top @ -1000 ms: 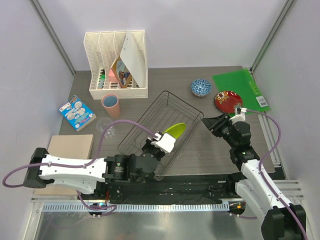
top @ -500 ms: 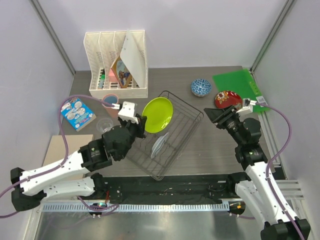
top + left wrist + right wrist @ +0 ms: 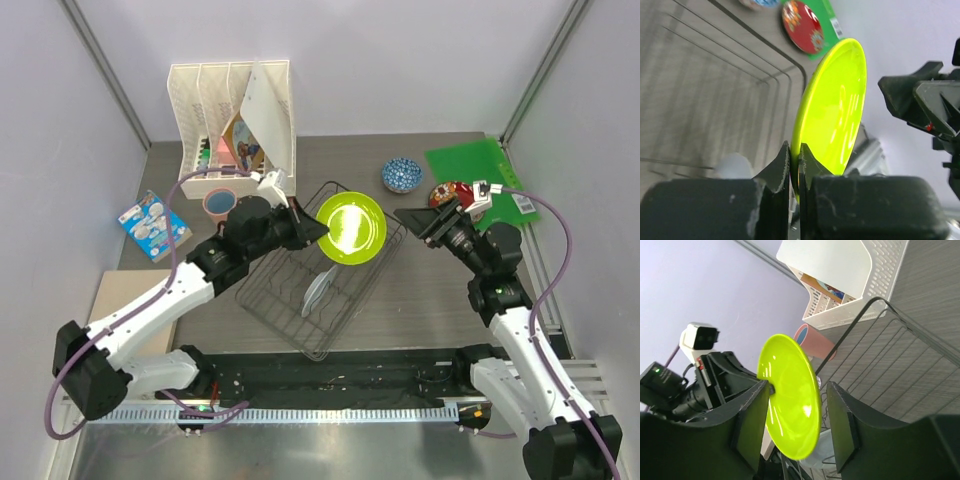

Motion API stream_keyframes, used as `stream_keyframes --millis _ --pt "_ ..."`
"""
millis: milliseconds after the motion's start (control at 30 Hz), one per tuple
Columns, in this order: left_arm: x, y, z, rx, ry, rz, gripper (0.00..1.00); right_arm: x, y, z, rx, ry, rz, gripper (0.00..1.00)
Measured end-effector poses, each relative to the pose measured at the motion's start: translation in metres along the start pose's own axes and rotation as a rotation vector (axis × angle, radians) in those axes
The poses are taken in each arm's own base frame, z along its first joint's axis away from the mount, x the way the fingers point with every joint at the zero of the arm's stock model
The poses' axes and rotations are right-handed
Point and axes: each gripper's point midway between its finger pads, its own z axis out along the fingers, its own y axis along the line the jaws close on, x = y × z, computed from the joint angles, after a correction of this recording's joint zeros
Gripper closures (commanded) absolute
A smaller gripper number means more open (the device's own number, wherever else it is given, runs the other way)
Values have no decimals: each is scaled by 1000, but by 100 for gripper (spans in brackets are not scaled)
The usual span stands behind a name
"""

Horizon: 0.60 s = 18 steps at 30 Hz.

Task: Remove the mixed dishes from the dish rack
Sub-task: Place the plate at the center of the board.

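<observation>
My left gripper (image 3: 312, 229) is shut on the rim of a lime-green plate (image 3: 351, 228) and holds it above the black wire dish rack (image 3: 385, 255). The grip shows in the left wrist view (image 3: 794, 156), with the plate (image 3: 832, 115) at a slant. My right gripper (image 3: 413, 221) is open, just right of the plate and apart from it. In the right wrist view the plate (image 3: 790, 405) is ahead of the open gripper (image 3: 799, 390). A white plate (image 3: 318, 290) stands in the rack. The red plate (image 3: 447, 193), blue bowl (image 3: 401, 175) and pink cup (image 3: 220, 205) sit on the table.
A white file organizer (image 3: 235, 120) stands at the back left. A green folder (image 3: 480, 170) lies at the back right, a blue packet (image 3: 153, 225) and a cardboard box (image 3: 125, 290) at the left. The left arm hides the glass tumbler's spot.
My left gripper has carried the green plate towards the back and turned it. My right gripper has moved up.
</observation>
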Motion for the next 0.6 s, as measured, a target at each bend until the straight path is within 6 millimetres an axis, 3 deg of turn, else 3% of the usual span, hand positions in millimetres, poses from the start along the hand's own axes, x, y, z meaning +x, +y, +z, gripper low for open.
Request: stream_keyframes --millis 167,467,567,600 --pt "15 -16 15 100 87 -88 100 -1 8 0 -32 8 -14 44" --pt "18 -34 19 188 122 -138 100 11 -8 6 3 65 -4 47" --pt "17 -35 20 197 120 -140 100 15 -10 8 -6 91 2 55" --pt "18 -34 21 195 122 -140 100 17 -9 9 -13 103 3 67"
